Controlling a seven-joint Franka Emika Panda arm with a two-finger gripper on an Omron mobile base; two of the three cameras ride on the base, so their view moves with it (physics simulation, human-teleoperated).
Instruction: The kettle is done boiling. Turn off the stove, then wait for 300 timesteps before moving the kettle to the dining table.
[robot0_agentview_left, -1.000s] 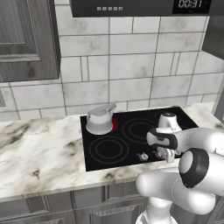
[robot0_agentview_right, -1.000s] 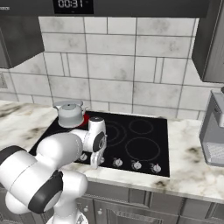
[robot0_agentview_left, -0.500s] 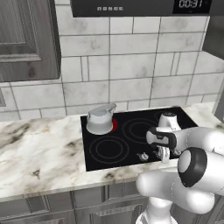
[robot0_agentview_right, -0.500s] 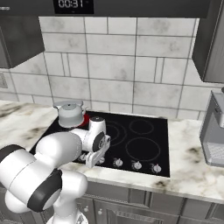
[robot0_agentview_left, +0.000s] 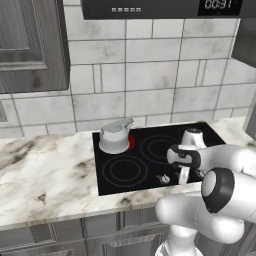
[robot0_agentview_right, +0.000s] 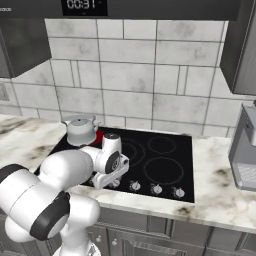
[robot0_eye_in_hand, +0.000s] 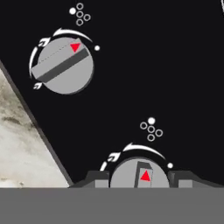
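Left base view: kettle (robot0_agentview_left: 115, 136) on stove (robot0_agentview_left: 150, 170) rear-left burner, red glow at its base. End effector (robot0_agentview_left: 183, 176) low over front knob row.

Right base view: marble counter (robot0_agentview_right: 225, 195) flanks stove; end effector at leftmost knobs.

Hand view: fingertips (robot0_eye_in_hand: 97, 178) straddle knob (robot0_eye_in_hand: 139, 174), clenched on it; second knob (robot0_eye_in_hand: 64, 64) apart.

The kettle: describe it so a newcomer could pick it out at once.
Find the black glass stove set into the marble counter below the tiled wall. On its back left burner, glowing red, sits the kettle: squat, silver-grey, with a slanted handle. Nothing else stands on the cooktop; the gripper straddles a front knob.
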